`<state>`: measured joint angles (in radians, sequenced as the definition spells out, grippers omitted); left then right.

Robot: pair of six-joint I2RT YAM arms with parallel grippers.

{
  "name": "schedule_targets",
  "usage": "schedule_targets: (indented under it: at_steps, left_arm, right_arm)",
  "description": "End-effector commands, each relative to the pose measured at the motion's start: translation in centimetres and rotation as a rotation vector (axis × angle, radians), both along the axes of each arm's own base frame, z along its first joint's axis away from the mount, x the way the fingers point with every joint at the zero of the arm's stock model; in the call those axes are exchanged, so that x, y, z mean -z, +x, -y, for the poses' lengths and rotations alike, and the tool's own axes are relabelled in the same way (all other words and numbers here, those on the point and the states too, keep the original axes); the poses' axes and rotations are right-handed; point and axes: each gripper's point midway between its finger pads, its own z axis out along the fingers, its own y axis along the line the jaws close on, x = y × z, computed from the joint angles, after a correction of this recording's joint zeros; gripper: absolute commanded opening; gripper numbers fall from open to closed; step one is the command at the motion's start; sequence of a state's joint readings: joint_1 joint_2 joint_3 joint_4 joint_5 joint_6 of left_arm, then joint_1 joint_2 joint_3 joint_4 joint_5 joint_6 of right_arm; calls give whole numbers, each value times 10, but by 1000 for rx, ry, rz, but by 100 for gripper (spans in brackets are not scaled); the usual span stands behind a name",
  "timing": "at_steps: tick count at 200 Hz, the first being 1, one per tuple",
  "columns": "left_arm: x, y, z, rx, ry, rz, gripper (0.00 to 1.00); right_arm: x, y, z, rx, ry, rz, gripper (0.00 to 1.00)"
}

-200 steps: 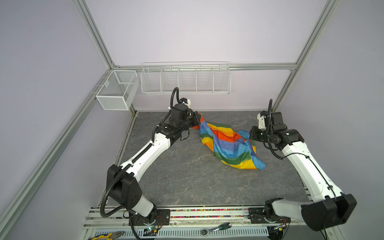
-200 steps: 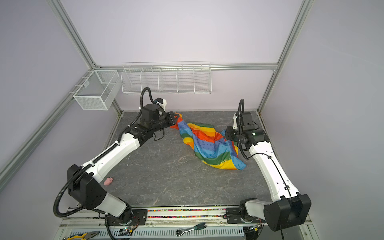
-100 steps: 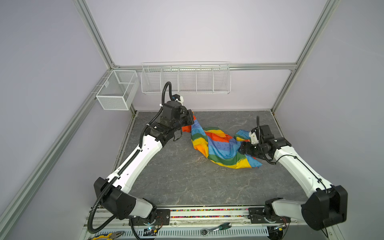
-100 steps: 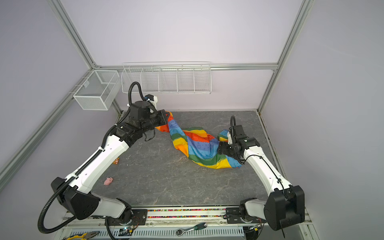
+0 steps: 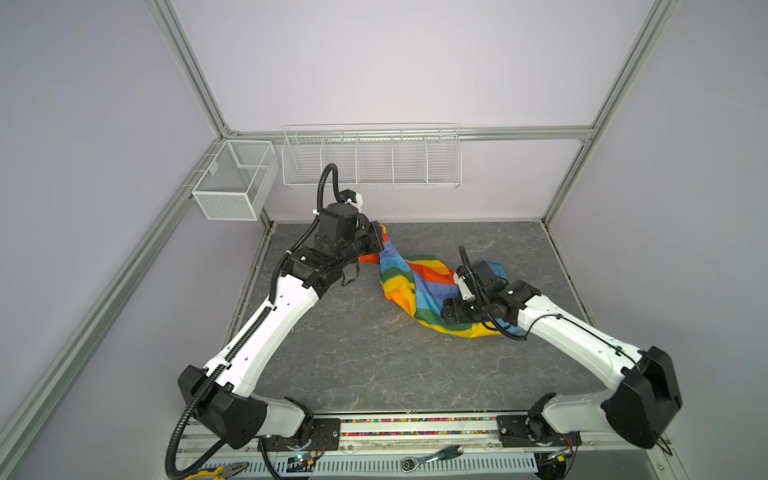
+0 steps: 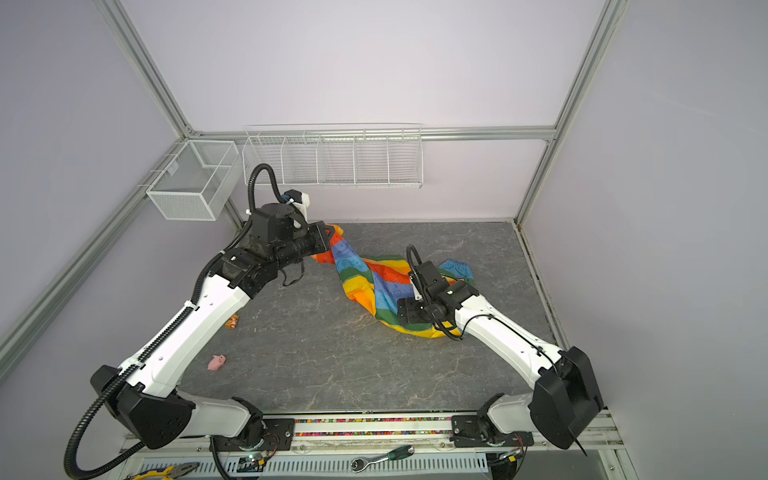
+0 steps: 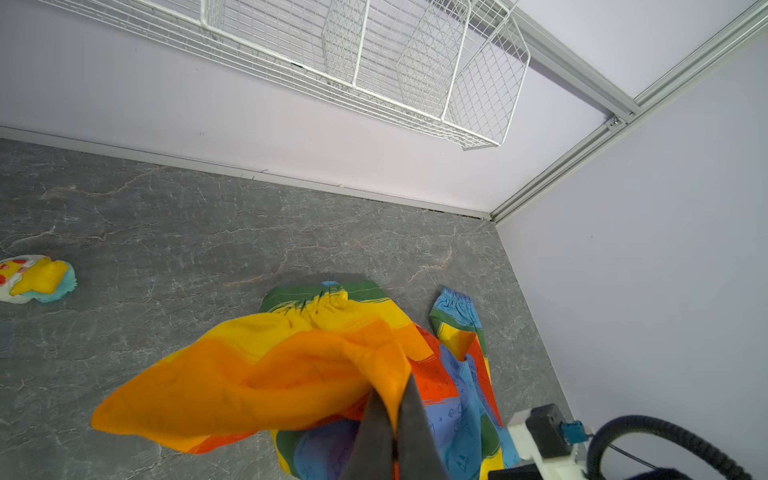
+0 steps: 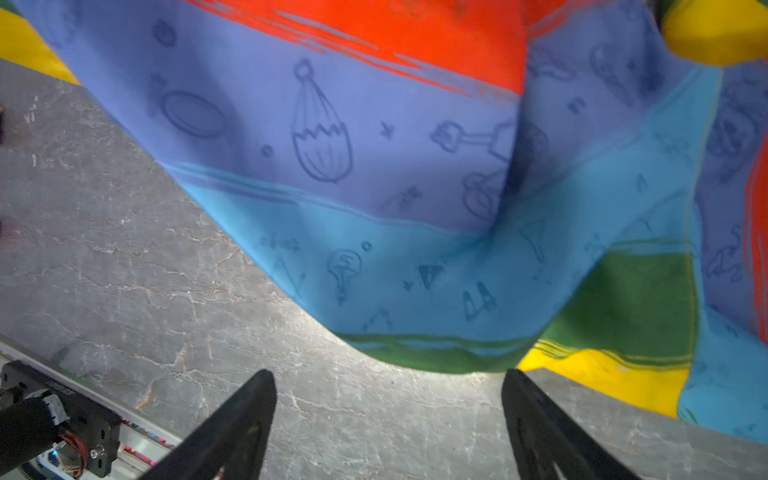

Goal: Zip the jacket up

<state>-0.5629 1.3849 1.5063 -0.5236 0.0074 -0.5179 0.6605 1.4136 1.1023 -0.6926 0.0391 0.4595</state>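
We note the jacket [image 5: 419, 286] has slackened since a second ago. It lies bunched on the table [image 5: 353, 365] right of centre, with only its orange corner lifted toward the rear left and its front hidden. The left claw [image 7: 392, 399] remains clamped on that corner, while the right claw [image 8: 388, 374] has let go and hangs wide open just beside the green edge, so we judge a fresh grip is needed before zipping. We find no legible brand or label; the blue stripes bear only doodles [image 8: 320, 137].

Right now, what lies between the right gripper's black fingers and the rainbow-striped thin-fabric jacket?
Only bare grey marbled tabletop; the right wrist view shows the open right gripper just short of the jacket, holding nothing.
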Motion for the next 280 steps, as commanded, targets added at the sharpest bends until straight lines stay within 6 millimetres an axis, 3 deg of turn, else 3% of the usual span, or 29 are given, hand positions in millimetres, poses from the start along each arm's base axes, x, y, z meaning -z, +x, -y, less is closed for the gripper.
schedule_targets:
  at_steps: [1, 18, 33, 61, 81, 175, 223, 253, 280]
  left_arm:
    - [-20, -8, -11, -10, -2, 44, 0]
    - [-23, -11, -14, -10, 0, 49, 0]
    - [-25, -14, -18, -15, 0, 52, 0]
    - [-32, -18, -26, -25, 11, 62, 0]
    - [-40, -21, -34, -37, 21, 74, 0]
    - [-97, -35, -80, -168, 96, 161, 0]
    - [-130, -48, -88, -171, 86, 208, 0]
    - [-122, -44, -83, -154, 102, 187, 0]
    - [-84, -24, -68, -128, 134, 116, 0]
  right_arm:
    - [7, 15, -15, -33, -70, 43, 87]
    - [16, 19, -28, -62, -84, 38, 82]
    - [20, 24, -38, -75, -90, 36, 71]
    - [11, 33, -46, -62, -78, 50, 25]
    - [-11, 36, -46, -57, -62, 92, 7]
    - [-155, 25, -5, -110, 173, 268, 7]
    - [-212, 6, -5, -208, 282, 342, 6]
    - [-219, 7, -5, -226, 325, 343, 7]
    - [-183, 30, -2, -182, 310, 234, 6]
